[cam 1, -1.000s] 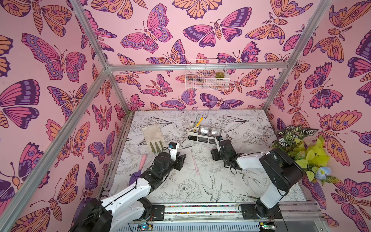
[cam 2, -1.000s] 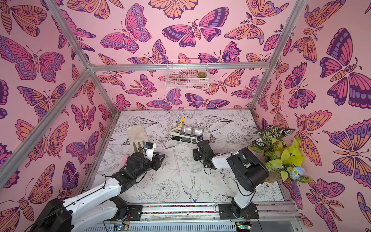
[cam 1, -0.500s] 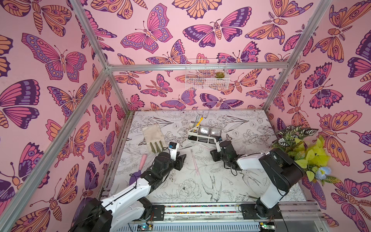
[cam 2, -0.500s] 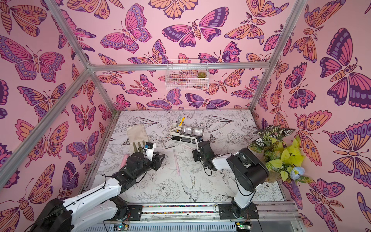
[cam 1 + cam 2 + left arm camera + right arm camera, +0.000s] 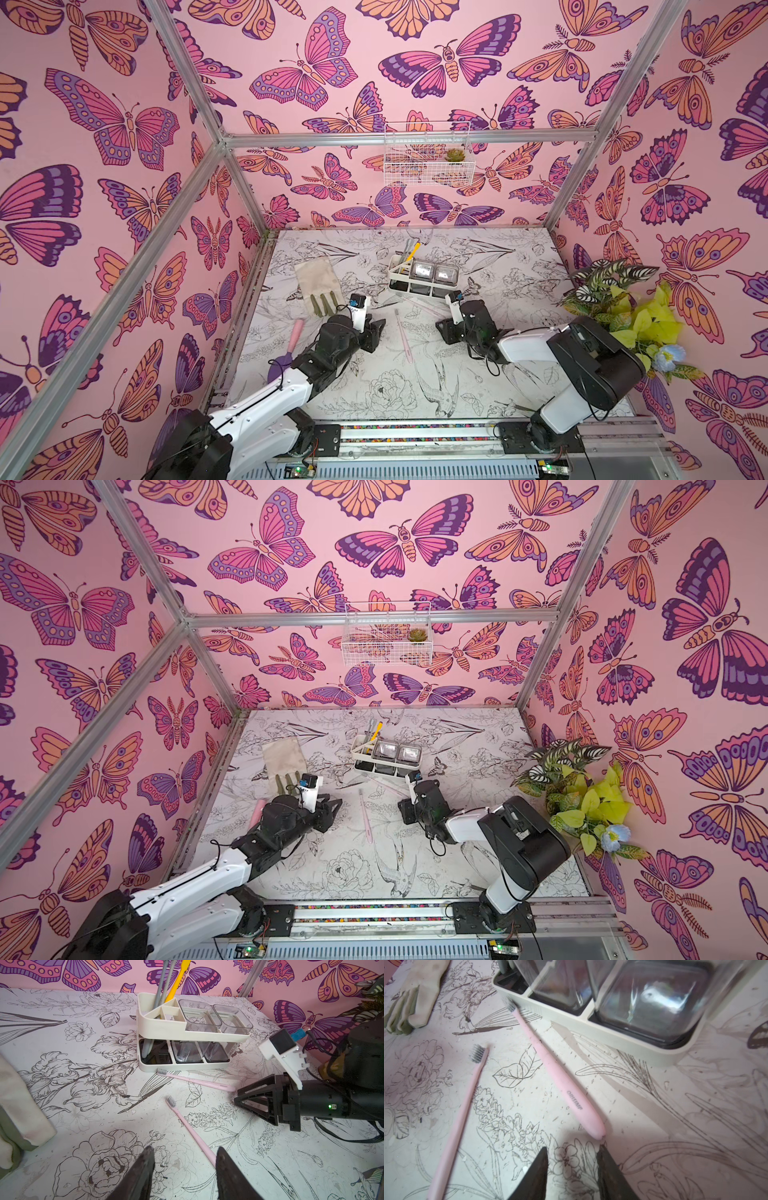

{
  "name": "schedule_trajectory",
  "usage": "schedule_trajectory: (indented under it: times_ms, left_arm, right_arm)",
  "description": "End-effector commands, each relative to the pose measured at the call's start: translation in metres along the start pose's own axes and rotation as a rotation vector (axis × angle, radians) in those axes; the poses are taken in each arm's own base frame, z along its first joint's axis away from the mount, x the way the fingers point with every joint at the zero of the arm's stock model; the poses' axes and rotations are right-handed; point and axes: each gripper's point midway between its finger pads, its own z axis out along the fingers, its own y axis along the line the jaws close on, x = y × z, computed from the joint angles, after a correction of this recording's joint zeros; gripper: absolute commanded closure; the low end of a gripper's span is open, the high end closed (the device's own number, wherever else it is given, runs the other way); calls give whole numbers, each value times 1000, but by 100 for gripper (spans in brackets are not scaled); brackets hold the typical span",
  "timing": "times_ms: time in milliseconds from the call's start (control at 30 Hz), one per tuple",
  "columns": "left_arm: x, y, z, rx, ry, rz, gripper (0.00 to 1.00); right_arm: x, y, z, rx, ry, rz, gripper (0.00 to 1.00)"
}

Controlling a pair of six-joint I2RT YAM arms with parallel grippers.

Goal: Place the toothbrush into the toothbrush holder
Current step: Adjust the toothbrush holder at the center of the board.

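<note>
Pink butterfly-print walls (image 5: pixel 365 50), aluminium frame, worktop (image 5: pixel 519 266) printed with black line-drawn flowers and birds.

White toothbrush holder (image 5: pixel 395 274) upright toward the back of the worktop: slot section at one end, 2 clear-grey cups (image 5: pixel 199 1016) beside it. In the slot section's rear compartment: 3 handles, 2 grey (image 5: pixel 161 987) and 1 yellow (image 5: pixel 178 978), leaning back.

2 pink toothbrushes flat on the worktop, grey bristles.
- Along the front of the holder: first toothbrush (image 5: pixel 550 1068), head just beside the base, handle printed "ORISIMP".
- Nearer the front, between the two grippers: second toothbrush (image 5: pixel 191 1132), head toward the holder, apart from the first. No readable print on it.
- Between second toothbrush and holder: the first toothbrush.

State of right gripper (image 5: pixel 572 1149): low over the worktop, jaws partly apart, gripping nothing, tips right at the butt end of the first toothbrush.
State of left gripper (image 5: pixel 184 1153): half parted, holding nothing, tips just beside the butt of the second toothbrush.

Around:
- 1 cream glove (image 5: pixel 318 284) with olive fingertips, flat, left of the holder.
- 1 pink-handled tool (image 5: pixel 296 332) with a purple end at the left edge, partly hidden behind the left arm; can't tell what kind.
- 1 white wire basket (image 5: pixel 428 166) hung on the back wall, 1 small succulent (image 5: pixel 455 154) inside.
- Fake foliage (image 5: pixel 602 282) in the right corner: striped leaves, yellow-green leaves, 1 pale blue flower (image 5: pixel 668 357).
</note>
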Motion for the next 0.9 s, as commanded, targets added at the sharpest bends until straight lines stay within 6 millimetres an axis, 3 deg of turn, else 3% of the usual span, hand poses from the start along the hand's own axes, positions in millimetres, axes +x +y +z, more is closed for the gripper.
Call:
schedule_trajectory:
  times_ms: [0,400,533,867]
  left_arm:
    - [-6,-3,1,6,-7,-9,50]
    - [-6,-3,1,7,-11,-11,50]
    - [-4,-3,4,9,0,-13,50]
    - [-3,-3,4,7,3,-9,50]
  right_arm:
    - [32,-10,-3,47,116,-9,57]
    - [-7,-20,-6,184,124,-129,53]
    - [-9,-24,0,223,180,-177,53]
    - [-9,-6,21,114,225,-205,53]
